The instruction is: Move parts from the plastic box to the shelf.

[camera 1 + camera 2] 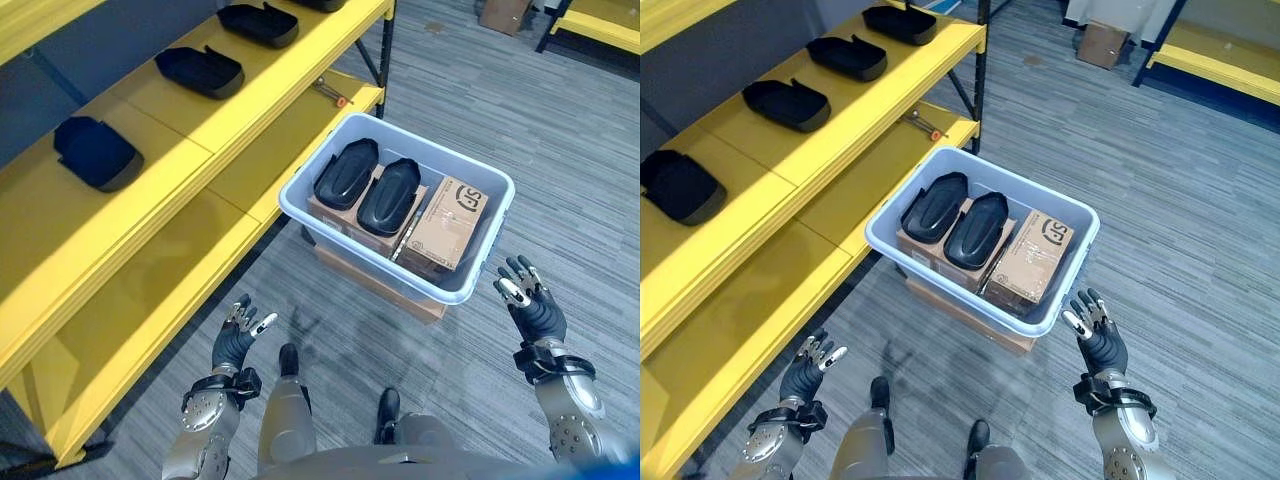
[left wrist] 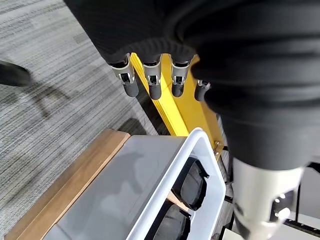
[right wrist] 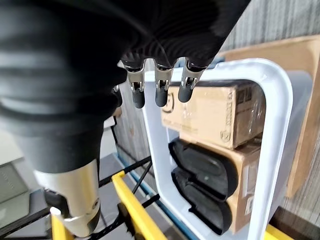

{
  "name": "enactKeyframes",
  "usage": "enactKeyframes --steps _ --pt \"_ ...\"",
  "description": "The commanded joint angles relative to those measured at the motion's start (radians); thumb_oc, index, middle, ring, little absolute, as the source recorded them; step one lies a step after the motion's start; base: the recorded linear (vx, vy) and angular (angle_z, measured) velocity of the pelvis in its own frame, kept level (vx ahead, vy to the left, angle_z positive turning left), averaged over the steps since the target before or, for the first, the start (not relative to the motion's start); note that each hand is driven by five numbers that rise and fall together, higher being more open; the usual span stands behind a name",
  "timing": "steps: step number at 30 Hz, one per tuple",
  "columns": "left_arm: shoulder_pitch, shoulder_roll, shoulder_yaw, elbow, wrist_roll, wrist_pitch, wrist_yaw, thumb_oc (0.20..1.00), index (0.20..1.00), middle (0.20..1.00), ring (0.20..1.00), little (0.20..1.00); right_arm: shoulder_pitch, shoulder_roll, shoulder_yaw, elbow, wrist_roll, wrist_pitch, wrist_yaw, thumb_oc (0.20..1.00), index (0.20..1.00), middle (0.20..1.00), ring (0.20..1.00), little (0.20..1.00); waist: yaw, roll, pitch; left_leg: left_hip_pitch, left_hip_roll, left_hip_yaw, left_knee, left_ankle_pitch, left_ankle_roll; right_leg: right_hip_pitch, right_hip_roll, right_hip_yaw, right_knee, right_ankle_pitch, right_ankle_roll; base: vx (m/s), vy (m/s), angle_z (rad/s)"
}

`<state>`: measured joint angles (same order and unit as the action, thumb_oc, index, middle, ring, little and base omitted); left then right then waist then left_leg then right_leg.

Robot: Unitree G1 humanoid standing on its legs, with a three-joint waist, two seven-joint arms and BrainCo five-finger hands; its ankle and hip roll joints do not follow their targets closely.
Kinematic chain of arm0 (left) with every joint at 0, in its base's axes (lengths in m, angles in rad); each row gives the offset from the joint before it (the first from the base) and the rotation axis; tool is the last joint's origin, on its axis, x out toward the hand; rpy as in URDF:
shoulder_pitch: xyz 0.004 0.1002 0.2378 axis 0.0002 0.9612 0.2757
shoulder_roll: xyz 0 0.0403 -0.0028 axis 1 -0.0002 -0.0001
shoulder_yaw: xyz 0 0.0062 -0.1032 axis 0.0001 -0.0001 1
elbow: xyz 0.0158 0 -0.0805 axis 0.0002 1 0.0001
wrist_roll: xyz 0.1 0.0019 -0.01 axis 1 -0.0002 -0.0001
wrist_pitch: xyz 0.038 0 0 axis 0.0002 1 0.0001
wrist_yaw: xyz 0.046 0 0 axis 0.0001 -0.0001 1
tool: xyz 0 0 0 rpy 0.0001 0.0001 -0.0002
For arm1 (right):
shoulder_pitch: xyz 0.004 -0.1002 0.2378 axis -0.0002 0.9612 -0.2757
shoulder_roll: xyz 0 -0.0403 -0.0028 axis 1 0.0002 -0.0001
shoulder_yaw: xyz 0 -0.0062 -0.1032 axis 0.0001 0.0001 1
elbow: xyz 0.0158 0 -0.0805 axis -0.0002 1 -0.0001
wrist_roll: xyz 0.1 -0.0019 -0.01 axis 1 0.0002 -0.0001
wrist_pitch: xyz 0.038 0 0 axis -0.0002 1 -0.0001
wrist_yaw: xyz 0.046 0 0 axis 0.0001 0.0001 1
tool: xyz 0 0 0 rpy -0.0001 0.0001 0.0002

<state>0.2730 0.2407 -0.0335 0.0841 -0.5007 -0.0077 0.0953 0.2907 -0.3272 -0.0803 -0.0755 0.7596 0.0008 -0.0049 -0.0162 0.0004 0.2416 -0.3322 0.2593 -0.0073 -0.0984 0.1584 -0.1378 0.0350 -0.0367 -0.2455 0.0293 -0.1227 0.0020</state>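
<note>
Two black moulded parts (image 1: 368, 183) lie side by side in the plastic box (image 1: 470, 282), on top of a cardboard carton (image 1: 345, 221) at the box's shelf-side end; a second carton (image 1: 447, 224) fills the other end. The parts look like stiff, light plastic shells with smooth, slightly glossy backs, so I judge they could slip under a pinch. I would take one across its narrow width, fingers over one long rim and thumb under the other.

The box sits on a cardboard carton on the carpet, just beside the yellow shelf (image 1: 215, 135). Four similar parts (image 1: 788, 104) already rest along the shelf's upper level.

My left hand (image 1: 236, 342) hangs low near the shelf's front edge, fingers loosely spread, holding nothing. My right hand (image 1: 528, 298) hovers by the box's near corner, fingers relaxed and empty too.
</note>
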Motion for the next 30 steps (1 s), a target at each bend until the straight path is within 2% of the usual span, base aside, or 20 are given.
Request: enactKeyframes --steps 1,4,8,14,16,18,19,21,22,23,24,25,26,27,28,29,30 --pt "0.039 0.020 0.043 -0.079 -0.014 -0.073 0.012 1.000 1.000 1.000 1.000 1.000 -0.007 -0.025 -0.023 -0.065 -0.038 -0.044 0.023 1.000 1.000 1.000 1.000 1.000 0.039 0.020 -0.027 0.076 0.034 -0.012 0.042 0.097 -0.030 0.066 -0.099 0.050 -0.007 -0.040 0.108 0.31 0.289 -0.62" --pt "0.037 0.031 0.029 -0.078 -0.017 -0.074 0.008 1.000 1.000 1.000 1.000 1.000 0.004 -0.001 -0.011 -0.067 -0.031 -0.037 0.036 1.000 1.000 1.000 1.000 1.000 0.049 0.008 -0.036 0.062 0.008 -0.026 0.124 0.057 -0.028 0.089 -0.137 0.071 -0.013 -0.029 0.124 0.26 0.261 -1.07" --pt "-0.002 0.105 0.017 -0.087 -0.010 -0.077 0.010 1.000 1.000 1.000 1.000 1.000 -0.027 0.016 0.015 -0.074 -0.017 -0.024 0.044 1.000 1.000 1.000 1.000 1.000 0.040 -0.023 -0.027 0.011 -0.048 0.022 0.257 -0.047 0.019 0.058 -0.219 0.095 -0.015 0.019 0.170 0.09 0.258 -0.45" --pt "-0.035 0.156 0.006 -0.091 -0.004 -0.074 0.025 1.000 1.000 1.000 1.000 1.000 -0.028 0.007 0.025 -0.095 -0.031 -0.015 0.051 1.000 1.000 1.000 1.000 1.000 0.017 -0.043 -0.039 -0.073 -0.104 0.047 0.394 -0.143 0.051 0.020 -0.272 0.095 -0.020 0.066 0.194 0.09 0.168 -0.20" --pt "-0.034 0.158 0.006 -0.093 -0.001 -0.073 0.024 1.000 1.000 1.000 1.000 1.000 -0.025 0.007 0.024 -0.096 -0.026 -0.015 0.051 1.000 1.000 1.000 1.000 1.000 0.013 -0.045 -0.041 -0.082 -0.110 0.046 0.412 -0.156 0.056 0.019 -0.277 0.095 -0.020 0.073 0.196 0.08 0.120 0.04" --pt "-0.044 0.173 -0.001 -0.083 0.024 -0.067 0.019 1.000 1.000 1.000 1.000 1.000 -0.025 0.016 0.021 -0.103 -0.035 -0.017 0.055 1.000 1.000 1.000 1.000 1.000 0.006 -0.051 -0.039 -0.084 -0.137 0.055 0.452 -0.204 0.082 0.009 -0.303 0.102 0.009 0.115 0.215 0.13 0.213 0.06" --pt "-0.052 0.176 -0.003 -0.073 0.033 -0.065 0.018 1.000 1.000 1.000 1.000 1.000 -0.026 0.023 0.025 -0.103 -0.037 -0.017 0.057 1.000 1.000 1.000 1.000 1.000 0.003 -0.049 -0.039 -0.074 -0.145 0.059 0.441 -0.206 0.093 -0.007 -0.310 0.110 0.036 0.150 0.218 0.06 0.128 0.02" --pt "-0.053 0.176 -0.003 -0.073 0.033 -0.065 0.018 1.000 1.000 1.000 1.000 1.000 -0.026 0.023 0.025 -0.103 -0.037 -0.017 0.057 1.000 1.000 1.000 1.000 1.000 0.003 -0.050 -0.043 -0.076 -0.146 0.060 0.436 -0.201 0.093 -0.012 -0.311 0.111 0.035 0.153 0.218 0.02 0.081 0.00" --pt "-0.077 0.191 -0.008 -0.054 0.040 -0.069 0.026 1.000 1.000 1.000 1.000 1.000 -0.038 0.036 0.046 -0.098 -0.043 -0.016 0.056 1.000 1.000 1.000 1.000 1.000 -0.011 -0.039 -0.042 -0.033 -0.162 0.071 0.376 -0.190 0.107 -0.075 -0.314 0.132 0.109 0.257 0.209 0.02 0.190 -0.03" --pt "-0.082 0.200 -0.006 -0.058 0.040 -0.073 0.034 1.000 1.000 1.000 1.000 1.000 -0.051 0.039 0.064 -0.097 -0.039 -0.020 0.056 1.000 1.000 1.000 1.000 1.000 -0.016 -0.029 -0.033 -0.002 -0.156 0.087 0.331 -0.184 0.113 -0.114 -0.309 0.116 0.147 0.290 0.208 0.02 0.294 -0.02" --pt "-0.079 0.206 0.006 -0.066 0.040 -0.076 0.041 1.000 1.000 1.000 1.000 1.000 -0.056 0.040 0.085 -0.098 -0.043 -0.022 0.063 1.000 1.000 1.000 1.000 1.000 -0.005 -0.018 -0.027 0.032 -0.147 0.114 0.282 -0.178 0.118 -0.149 -0.315 0.044 0.181 0.291 0.203 0.00 0.177 -0.14" --pt "-0.079 0.206 0.007 -0.066 0.040 -0.076 0.041 1.000 1.000 1.000 1.000 1.000 -0.056 0.040 0.085 -0.098 -0.043 -0.022 0.063 1.000 1.000 1.000 1.000 1.000 -0.004 -0.019 -0.026 0.035 -0.147 0.115 0.279 -0.176 0.118 -0.149 -0.316 0.045 0.182 0.290 0.204 0.13 0.198 -0.55" --pt "-0.067 0.200 0.032 -0.076 0.042 -0.072 0.035 1.000 1.000 1.000 1.000 1.000 -0.065 0.041 0.107 -0.080 -0.065 -0.013 0.065 1.000 1.000 1.000 1.000 1.000 0.007 -0.009 -0.024 0.098 -0.138 0.152 0.219 -0.196 0.108 -0.168 -0.319 -0.073 0.147 0.263 0.220 0.12 0.091 -0.97" --pt "-0.066 0.200 0.033 -0.076 0.042 -0.072 0.035 1.000 1.000 1.000 1.000 1.000 -0.066 0.041 0.108 -0.079 -0.065 -0.014 0.065 1.000 1.000 1.000 1.000 1.000 0.007 -0.009 -0.020 0.105 -0.137 0.152 0.215 -0.195 0.107 -0.163 -0.317 -0.074 0.145 0.263 0.220 0.20 0.143 -1.28" --pt "-0.060 0.185 0.054 -0.080 0.029 -0.075 0.034 1.000 1.000 1.000 1.000 1.000 -0.092 0.037 0.127 -0.061 -0.077 -0.006 0.065 1.000 1.000 1.000 1.000 1.000 -0.001 -0.014 -0.011 0.152 -0.126 0.187 0.166 -0.177 0.099 -0.223 -0.257 -0.089 0.063 0.228 0.217 0.17 0.008 -1.34" --pt "-0.047 0.167 0.067 -0.060 0.031 -0.072 0.033 1.000 1.000 1.000 1.000 1.000 -0.085 0.028 0.128 -0.066 -0.092 0.000 0.074 1.000 1.000 1.000 1.000 1.000 0.006 -0.030 -0.004 0.194 -0.122 0.220 0.146 -0.182 0.094 -0.235 -0.224 -0.106 -0.006 0.224 0.205 0.20 -0.004 -1.12" --pt "-0.037 0.156 0.067 -0.060 0.027 -0.075 0.019 1.000 1.000 1.000 1.000 1.000 -0.060 0.027 0.121 -0.077 -0.088 0.009 0.081 1.000 1.000 1.000 1.000 1.000 0.013 -0.037 -0.008 0.201 -0.128 0.215 0.154 -0.182 0.092 -0.204 -0.237 -0.108 -0.015 0.214 0.202 0.17 -0.089 -0.94"
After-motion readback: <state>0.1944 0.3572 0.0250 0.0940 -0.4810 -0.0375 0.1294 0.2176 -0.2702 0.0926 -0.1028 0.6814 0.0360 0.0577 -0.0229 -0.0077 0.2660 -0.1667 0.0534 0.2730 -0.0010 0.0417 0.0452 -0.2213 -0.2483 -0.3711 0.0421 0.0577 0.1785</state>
